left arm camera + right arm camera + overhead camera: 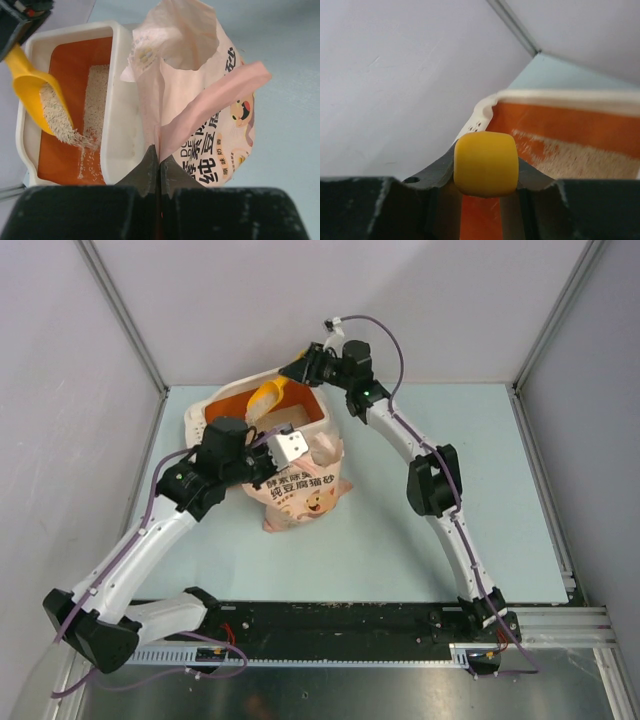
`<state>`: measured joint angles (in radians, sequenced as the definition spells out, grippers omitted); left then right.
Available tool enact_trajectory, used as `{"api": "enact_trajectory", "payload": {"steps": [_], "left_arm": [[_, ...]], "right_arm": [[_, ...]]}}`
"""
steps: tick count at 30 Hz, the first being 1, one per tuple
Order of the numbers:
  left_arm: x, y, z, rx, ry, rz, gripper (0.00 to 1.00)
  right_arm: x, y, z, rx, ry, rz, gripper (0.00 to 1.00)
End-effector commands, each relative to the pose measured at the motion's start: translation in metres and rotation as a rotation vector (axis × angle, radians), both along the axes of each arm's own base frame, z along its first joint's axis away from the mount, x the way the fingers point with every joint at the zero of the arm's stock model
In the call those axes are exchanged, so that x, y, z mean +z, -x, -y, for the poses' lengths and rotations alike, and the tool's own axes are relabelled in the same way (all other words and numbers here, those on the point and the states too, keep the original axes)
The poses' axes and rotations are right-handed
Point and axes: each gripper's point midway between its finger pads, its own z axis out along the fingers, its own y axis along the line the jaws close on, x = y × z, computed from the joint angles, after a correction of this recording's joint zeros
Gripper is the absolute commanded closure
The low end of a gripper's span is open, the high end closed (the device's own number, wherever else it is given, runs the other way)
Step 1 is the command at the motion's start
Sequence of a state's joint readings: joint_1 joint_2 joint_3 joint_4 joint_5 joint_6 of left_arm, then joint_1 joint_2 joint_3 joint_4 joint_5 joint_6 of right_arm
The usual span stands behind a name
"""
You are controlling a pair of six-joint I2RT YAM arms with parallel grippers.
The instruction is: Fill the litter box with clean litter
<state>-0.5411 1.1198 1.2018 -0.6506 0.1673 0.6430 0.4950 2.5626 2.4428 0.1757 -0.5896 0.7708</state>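
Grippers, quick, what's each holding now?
Left gripper: shut on the edge of the litter bag.
Right gripper: shut on the handle of the yellow scoop.

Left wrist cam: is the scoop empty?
No, the scoop carries litter, with grains spilling off its tip into the litter box.

White arm shells, black joints, purple cables; matte-black left hand, right hand.

Bright even light, soft shadows (foregrounds blurred)
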Motion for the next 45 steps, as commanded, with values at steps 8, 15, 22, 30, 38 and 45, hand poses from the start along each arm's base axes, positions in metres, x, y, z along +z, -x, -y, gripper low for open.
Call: {"api": "enact_trajectory", "payload": {"steps": [8, 15, 22, 30, 38, 45], "left_arm": [[0.014, 0.038, 0.004, -0.081, 0.109, -0.007, 1.00], [0.011, 0.046, 0.006, -0.127, 0.127, 0.018, 1.00], [0.022, 0.036, 0.013, -0.109, 0.167, 0.034, 1.00], [0.041, 0.025, 0.015, -0.081, 0.194, 0.074, 1.00], [0.041, 0.013, 0.005, -0.006, 0.171, 0.110, 1.00], [0.048, 0.015, 0.006, -0.011, 0.194, 0.116, 1.00]], "right_arm": [[0.095, 0.008, -0.015, -0.246, 0.392, 0.910, 1.00], [0.135, 0.012, 0.025, -0.298, 0.422, 0.881, 1.00], [0.199, 0.066, 0.115, -0.183, 0.336, 0.706, 1.00], [0.171, 0.165, 0.154, 0.183, 0.301, 0.404, 1.00], [0.124, 0.196, 0.149, 0.246, 0.376, 0.291, 1.00], [0.077, 0.186, 0.130, 0.217, 0.503, 0.235, 1.00]]}}
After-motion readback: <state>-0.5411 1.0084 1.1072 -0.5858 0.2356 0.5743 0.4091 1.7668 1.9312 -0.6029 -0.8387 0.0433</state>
